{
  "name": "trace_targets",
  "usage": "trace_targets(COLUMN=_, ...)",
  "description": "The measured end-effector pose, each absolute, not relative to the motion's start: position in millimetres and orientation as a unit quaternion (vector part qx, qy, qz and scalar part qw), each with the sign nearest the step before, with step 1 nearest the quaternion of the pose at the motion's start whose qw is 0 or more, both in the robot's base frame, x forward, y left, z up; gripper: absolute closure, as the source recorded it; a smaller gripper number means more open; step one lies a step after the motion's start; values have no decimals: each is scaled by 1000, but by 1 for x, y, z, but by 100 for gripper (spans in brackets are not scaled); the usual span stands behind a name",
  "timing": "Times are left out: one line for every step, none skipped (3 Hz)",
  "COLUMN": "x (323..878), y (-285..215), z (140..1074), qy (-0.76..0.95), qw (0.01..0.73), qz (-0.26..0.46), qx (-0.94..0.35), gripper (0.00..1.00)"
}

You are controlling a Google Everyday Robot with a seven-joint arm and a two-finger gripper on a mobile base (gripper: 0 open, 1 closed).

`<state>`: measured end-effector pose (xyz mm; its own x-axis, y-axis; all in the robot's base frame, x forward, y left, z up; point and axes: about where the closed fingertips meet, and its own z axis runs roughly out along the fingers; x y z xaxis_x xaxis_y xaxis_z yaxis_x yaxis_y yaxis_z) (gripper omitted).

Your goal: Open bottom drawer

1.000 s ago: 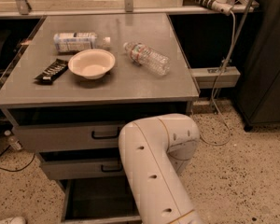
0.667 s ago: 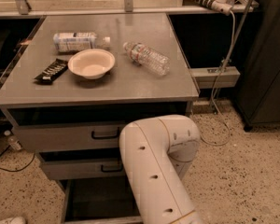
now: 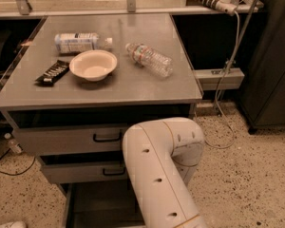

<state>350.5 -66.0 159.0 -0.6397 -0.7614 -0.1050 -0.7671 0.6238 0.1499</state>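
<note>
Because arm [image 3: 156,175] covers lower right front of cabinet [image 3: 133,87], gripper stays hidden, presumably low at cabinet foot; claw state: cannot tell.

Camera view: bottom drawer [image 3: 99,204] at cabinet foot, seemingly slid out, dark inside showing. Pull straight outward, level, no sideways drag. Bowl [image 3: 93,64], clear bottle [image 3: 149,59], white bottle [image 3: 78,42], snack bar [image 3: 52,72] on cabinet top, out of way; cable [image 3: 228,70] right of cabinet.

Bowl [image 3: 93,65] lies left of bottle [image 3: 149,59] on the tabletop [image 3: 133,87]; tool hidden behind the arm [image 3: 156,175].
</note>
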Motion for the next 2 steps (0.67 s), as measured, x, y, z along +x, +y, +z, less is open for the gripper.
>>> trace_targets(x=352, y=-66, z=159, qy=901, qw=16, qz=91, qx=-424, gripper=0)
trace_targets(x=317, y=-77, z=167, qy=911, qw=1, qz=89, qx=-404, gripper=0)
